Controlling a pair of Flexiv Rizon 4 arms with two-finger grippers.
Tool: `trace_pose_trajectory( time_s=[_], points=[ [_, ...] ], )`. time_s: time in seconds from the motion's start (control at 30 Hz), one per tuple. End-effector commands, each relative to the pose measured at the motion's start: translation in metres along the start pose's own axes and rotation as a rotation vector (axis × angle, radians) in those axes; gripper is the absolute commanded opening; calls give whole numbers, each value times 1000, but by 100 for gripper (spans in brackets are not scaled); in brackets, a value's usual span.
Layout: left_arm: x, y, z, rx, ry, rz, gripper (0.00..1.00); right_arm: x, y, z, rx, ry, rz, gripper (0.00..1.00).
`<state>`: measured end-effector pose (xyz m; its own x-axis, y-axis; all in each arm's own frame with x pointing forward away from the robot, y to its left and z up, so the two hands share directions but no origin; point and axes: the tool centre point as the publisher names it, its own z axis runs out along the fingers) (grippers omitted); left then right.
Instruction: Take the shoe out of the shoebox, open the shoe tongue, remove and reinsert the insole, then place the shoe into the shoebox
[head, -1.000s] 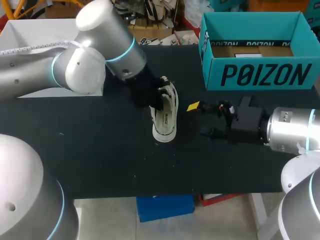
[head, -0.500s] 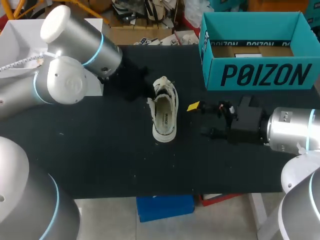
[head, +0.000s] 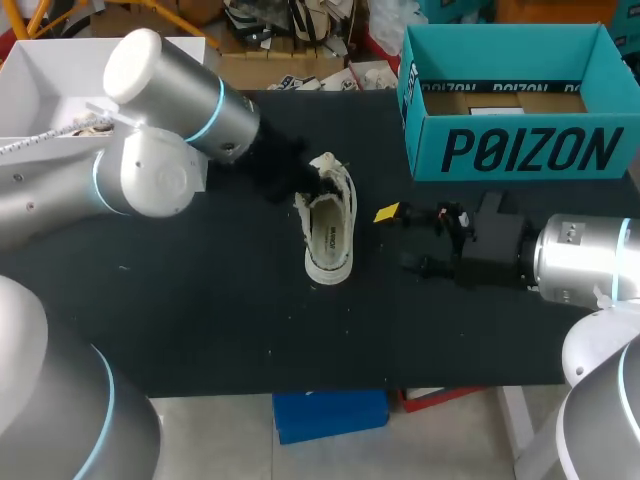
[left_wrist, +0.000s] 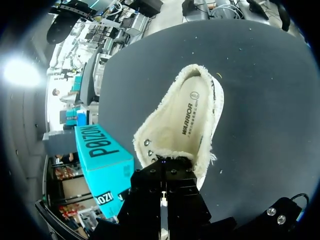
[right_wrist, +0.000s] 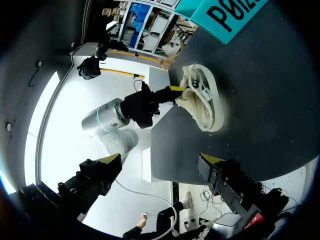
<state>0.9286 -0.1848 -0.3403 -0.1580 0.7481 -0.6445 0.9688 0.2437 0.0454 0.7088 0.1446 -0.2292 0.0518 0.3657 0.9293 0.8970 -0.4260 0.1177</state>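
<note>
The left gripper (head: 312, 187) sits at the laced end of the shoe (head: 330, 240); whether it is clamped on anything there, I cannot tell. The shoe stands sole-down on the table (head: 200, 320), outside the shoebox (head: 520, 150), its length running from that gripper back toward the robot. The right gripper (head: 398, 238) hangs spread wide and empty beside the shoe, apart from it, so the left arm looks better placed to work the tongue.

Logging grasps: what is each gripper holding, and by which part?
Right gripper: nothing, open. Left gripper is at the shoe's eyelet end; a grip cannot be told.
</note>
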Motion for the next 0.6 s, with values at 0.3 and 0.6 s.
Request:
trace_pose_trajectory(
  time_s=[0.3, 0.6],
  points=[
    [12, -17, 12, 51, 51, 26, 0, 1, 0, 0, 0, -3, 1, 100],
    [15, -24, -10, 61, 47, 32, 0, 1, 0, 0, 0, -3, 1, 100]
  ],
)
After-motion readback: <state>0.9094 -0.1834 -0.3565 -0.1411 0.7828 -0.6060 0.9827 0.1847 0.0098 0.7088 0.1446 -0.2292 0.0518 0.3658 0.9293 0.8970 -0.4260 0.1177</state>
